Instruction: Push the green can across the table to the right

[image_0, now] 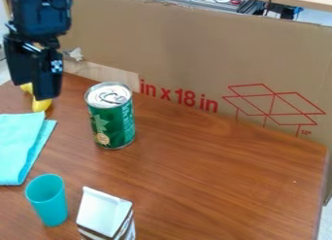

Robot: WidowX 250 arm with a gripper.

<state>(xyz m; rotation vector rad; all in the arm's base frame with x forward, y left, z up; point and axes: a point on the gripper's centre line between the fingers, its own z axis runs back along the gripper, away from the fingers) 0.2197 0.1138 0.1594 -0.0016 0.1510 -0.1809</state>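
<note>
Gripper far L, by yellow obj.; I can't tell if open/closed. Green can upright, R of it. Folded turquoise cloth L edge. Teal cup near L, gable-top carton just R.

Green can beside turquoise cloth
</note>
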